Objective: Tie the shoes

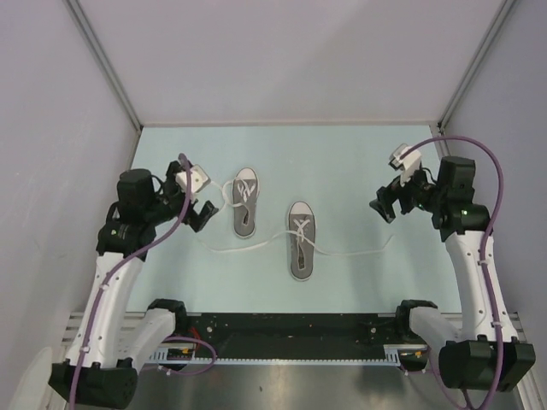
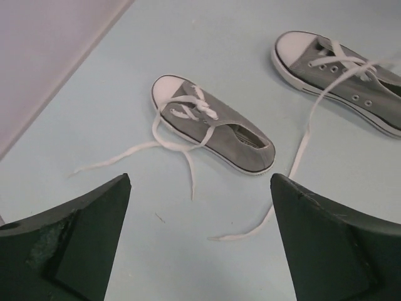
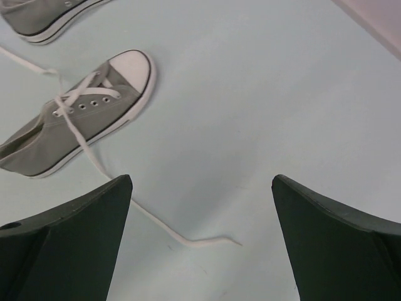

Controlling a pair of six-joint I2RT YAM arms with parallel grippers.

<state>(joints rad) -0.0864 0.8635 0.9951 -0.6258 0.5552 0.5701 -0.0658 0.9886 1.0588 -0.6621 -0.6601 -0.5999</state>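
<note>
A: Which hand is nearer?
B: My left hand (image 1: 195, 207): one shoe (image 1: 245, 201) lies just ahead of it, its length slanting across my reach. The other shoe (image 1: 301, 239) is well apart from my right hand (image 1: 386, 205); only its lace (image 3: 188, 242) comes near. Both hands are spread, empty.

Pale blue table (image 1: 342, 154) (white walls (image 1: 282, 60) around)

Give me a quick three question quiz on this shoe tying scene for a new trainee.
1. True or false: the left pincer grips a lace.
2. Which shoe lies nearer the arm bases? A: left-side shoe. B: right-side shoe.
3. How many shoes show a finished bow?
Key: 1 false, it is open and empty. 2 B. 3 none.
</note>
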